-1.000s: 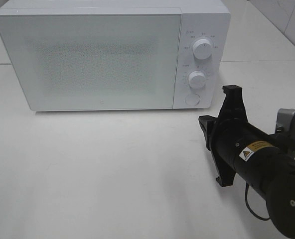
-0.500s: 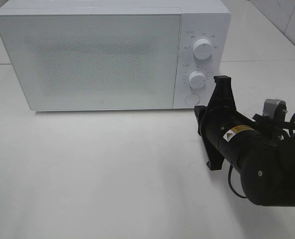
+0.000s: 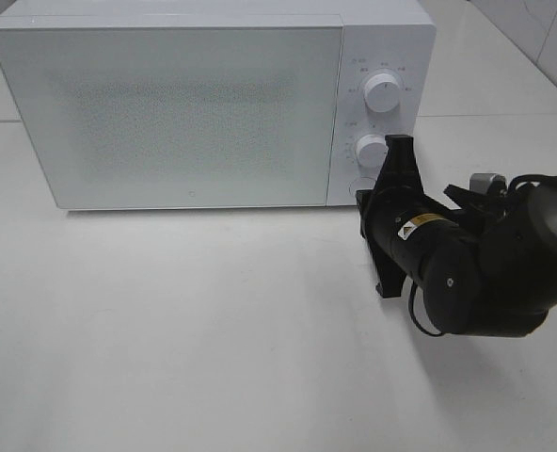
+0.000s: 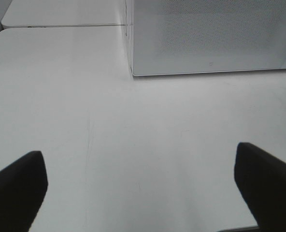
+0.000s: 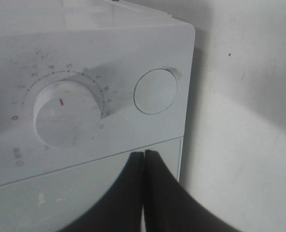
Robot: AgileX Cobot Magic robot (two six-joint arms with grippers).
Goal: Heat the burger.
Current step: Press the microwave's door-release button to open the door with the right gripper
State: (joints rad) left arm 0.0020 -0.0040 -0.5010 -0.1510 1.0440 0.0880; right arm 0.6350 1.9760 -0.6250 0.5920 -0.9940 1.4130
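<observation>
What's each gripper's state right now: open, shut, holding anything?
Left gripper: open, holding nothing.
Right gripper: shut, holding nothing, close to the white box-shaped microwave.

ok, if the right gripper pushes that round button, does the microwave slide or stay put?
Probably stays: the microwave is a big box sitting flat on the table, likely heavy. That table looks smooth, so slight creep is possible. The round button is flat and wide, so the shut right gripper should not slip off.

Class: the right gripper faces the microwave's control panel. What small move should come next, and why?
Probably nudge the shut right gripper onto the round button beside the knob, likely the door release: the microwave door is closed, no burger shows, and the gripper points near it.
</observation>
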